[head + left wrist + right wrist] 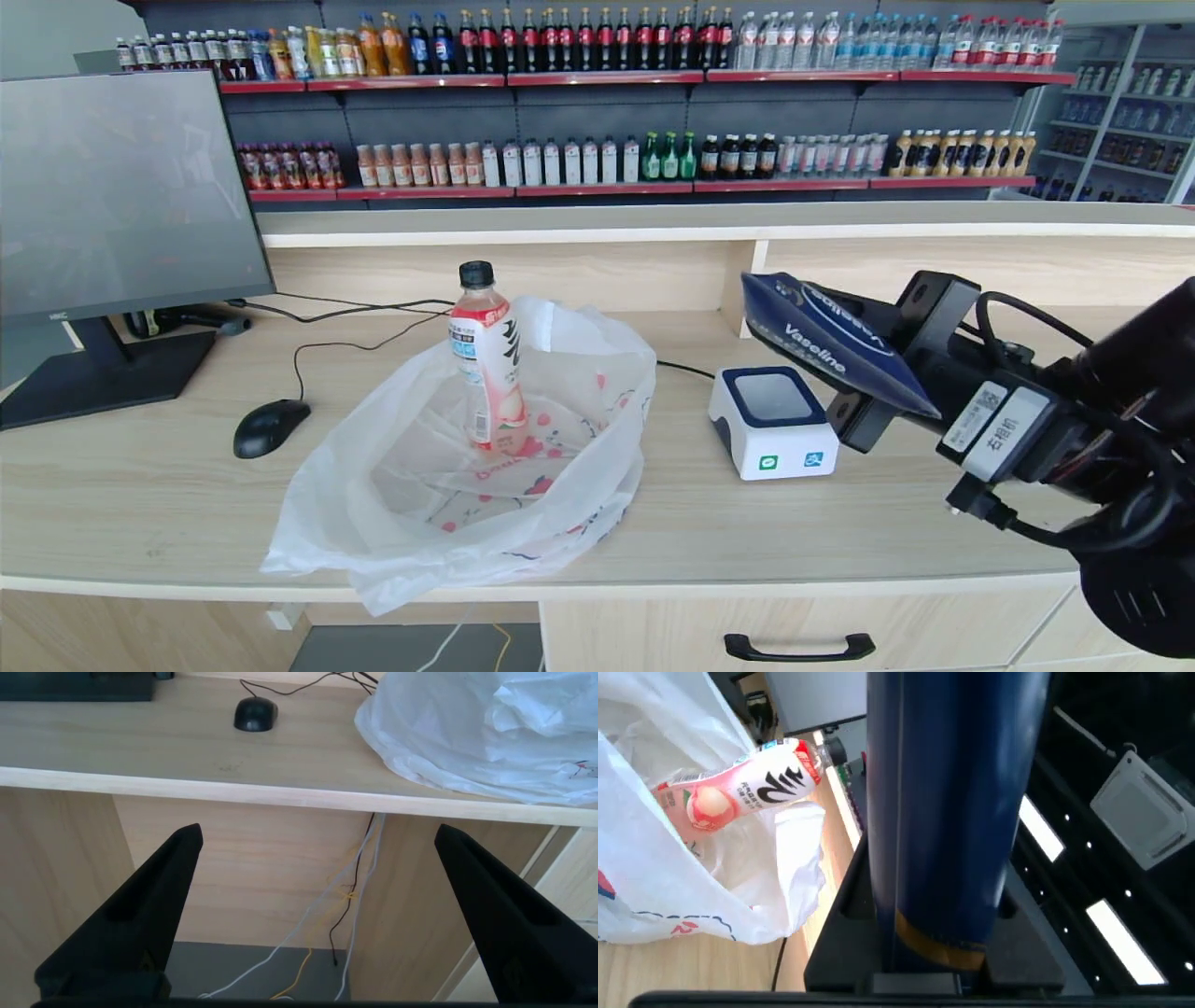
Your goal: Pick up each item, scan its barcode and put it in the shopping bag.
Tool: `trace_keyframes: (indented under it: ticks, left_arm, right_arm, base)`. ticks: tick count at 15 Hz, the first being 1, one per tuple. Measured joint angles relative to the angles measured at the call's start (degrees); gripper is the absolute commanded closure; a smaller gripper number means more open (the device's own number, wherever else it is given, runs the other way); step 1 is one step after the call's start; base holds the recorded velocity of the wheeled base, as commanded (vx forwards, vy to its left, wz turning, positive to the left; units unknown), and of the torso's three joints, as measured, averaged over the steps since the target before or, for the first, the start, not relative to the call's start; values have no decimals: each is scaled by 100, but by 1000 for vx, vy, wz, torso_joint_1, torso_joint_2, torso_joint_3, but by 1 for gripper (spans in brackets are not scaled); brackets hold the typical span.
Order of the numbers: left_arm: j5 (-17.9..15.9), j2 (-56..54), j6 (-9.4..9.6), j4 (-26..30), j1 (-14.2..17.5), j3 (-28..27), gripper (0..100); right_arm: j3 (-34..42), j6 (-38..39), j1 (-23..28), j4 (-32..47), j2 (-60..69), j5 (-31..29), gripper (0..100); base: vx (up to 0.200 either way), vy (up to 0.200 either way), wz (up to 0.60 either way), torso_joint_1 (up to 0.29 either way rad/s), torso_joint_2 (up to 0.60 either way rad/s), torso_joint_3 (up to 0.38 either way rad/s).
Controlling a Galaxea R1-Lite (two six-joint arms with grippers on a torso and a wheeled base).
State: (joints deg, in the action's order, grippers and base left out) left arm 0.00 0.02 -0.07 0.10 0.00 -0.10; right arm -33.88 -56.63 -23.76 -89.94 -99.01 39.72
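Observation:
My right gripper [873, 359] is shut on a dark blue lotion tube [836, 341], held flat in the air just above and right of the white barcode scanner [770, 422]. The same tube [957, 803] fills the right wrist view between the jaws. A pink peach-drink bottle [485, 364] stands upright inside the open white shopping bag [448, 476] at the counter's middle; the bottle [743, 789] and bag [654, 868] also appear beyond the tube. My left gripper [318, 910] hangs open below the counter's front edge, with nothing between its fingers.
A monitor [112, 215] stands at the back left, with a black mouse [269, 427] and its cable in front of it. Shelves of bottles [597, 103] line the back wall. A drawer handle [798, 646] sits below the counter edge. Cables [350, 905] hang under the counter.

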Motion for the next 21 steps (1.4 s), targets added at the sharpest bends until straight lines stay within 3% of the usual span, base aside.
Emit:
trace_keyframes:
  ticks: [3, 9, 12, 21]
  left_arm:
    - [0, 0, 2, 0, 0, 0, 0]
    - [0, 0, 0, 0, 0, 0, 0]
    - [0, 0, 2, 0, 0, 0, 0]
    - [-2, 0, 18, 0, 0, 0, 0]
  right_arm:
    - [163, 963, -400, 0, 284, -857, 100]
    - [856, 4150, -794, 4, 528, -2571, 100]
    - [1134, 5227, -820, 9, 373, -3430, 100]
    - [1134, 5463, -802, 4, -107, -3586, 100]
  base:
    - [0, 0, 0, 0, 0, 0]
    - [0, 0, 0, 0, 0, 0]
    - [0, 0, 0, 0, 0, 0]
    - [0, 22, 0, 0, 0, 0]
